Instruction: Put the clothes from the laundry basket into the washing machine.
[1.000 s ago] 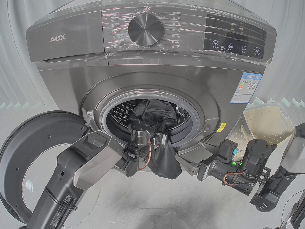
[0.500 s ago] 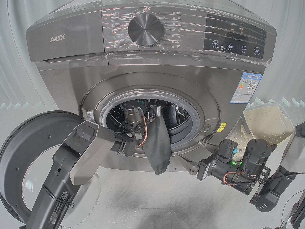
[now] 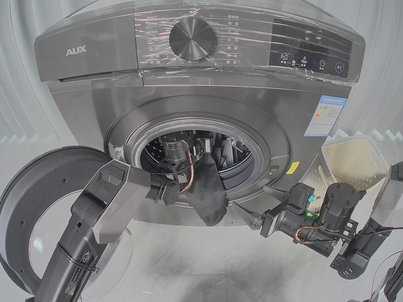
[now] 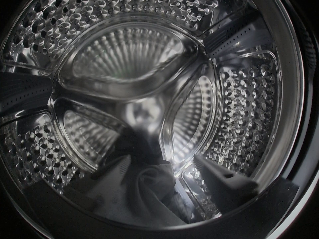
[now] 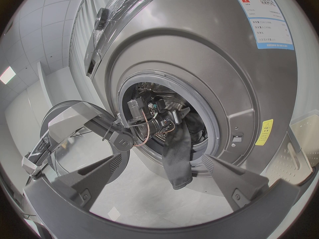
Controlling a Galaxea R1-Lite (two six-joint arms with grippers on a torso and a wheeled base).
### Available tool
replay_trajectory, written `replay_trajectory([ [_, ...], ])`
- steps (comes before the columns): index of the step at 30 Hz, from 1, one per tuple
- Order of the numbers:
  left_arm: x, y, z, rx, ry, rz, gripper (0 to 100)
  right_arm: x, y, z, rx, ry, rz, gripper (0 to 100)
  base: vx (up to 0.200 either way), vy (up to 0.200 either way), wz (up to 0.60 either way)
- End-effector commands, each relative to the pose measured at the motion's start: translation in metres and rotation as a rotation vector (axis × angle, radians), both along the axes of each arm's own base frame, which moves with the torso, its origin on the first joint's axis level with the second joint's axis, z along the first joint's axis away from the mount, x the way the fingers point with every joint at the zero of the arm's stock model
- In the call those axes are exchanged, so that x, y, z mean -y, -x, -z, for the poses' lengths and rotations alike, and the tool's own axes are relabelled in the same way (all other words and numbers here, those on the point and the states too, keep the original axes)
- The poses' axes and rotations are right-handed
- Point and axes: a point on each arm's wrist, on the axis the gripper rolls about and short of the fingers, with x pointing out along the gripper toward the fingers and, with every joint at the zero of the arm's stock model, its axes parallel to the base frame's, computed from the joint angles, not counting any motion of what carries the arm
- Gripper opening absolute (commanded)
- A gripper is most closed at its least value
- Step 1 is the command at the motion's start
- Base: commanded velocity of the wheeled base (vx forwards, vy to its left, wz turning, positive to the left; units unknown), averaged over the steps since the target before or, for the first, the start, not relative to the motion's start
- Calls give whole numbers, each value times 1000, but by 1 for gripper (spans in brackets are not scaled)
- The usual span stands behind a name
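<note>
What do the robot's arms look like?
Both have boxy silver-grey shells and round black joints. The left arm has a coppery cable at its wrist and a black tie lower down. The right arm has a second cable and a green light. The left end effector and right end effector each have two dark pointed fingers.

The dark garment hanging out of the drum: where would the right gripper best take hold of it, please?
Probably the lower end of the dark garment, from the robot's right, jaws closing across its width: it hangs free as a narrow flap below the door opening, while the left gripper crowds its upper part.
</note>
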Motion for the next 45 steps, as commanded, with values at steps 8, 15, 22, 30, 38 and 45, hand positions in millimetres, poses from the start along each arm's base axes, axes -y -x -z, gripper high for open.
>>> replay_trajectory([
  [8, -3, 70, 27, -281, -174, 120, 100, 0, 0, 2, -5, 3, -2, 100, 0, 0, 0],
  [15, -4, 78, 43, -327, -217, 139, 100, 0, 0, 2, -5, 3, -2, 100, 0, 0, 0],
  [22, -4, 75, 76, -370, -254, 139, 100, 0, 0, 1, -3, 3, -2, 100, 0, 0, 0],
  [30, -2, 72, 88, -375, -262, 137, 0, -1, 0, 1, -2, 2, -2, 100, 0, 0, 0],
  [38, 5, 44, 39, -183, -136, 93, 0, -1, 0, 1, -2, 2, -2, 100, 0, 0, 0],
  [45, 2, 21, 10, -59, -61, 30, 0, -1, 0, 0, 0, 0, -2, 100, 0, 0, 0],
])
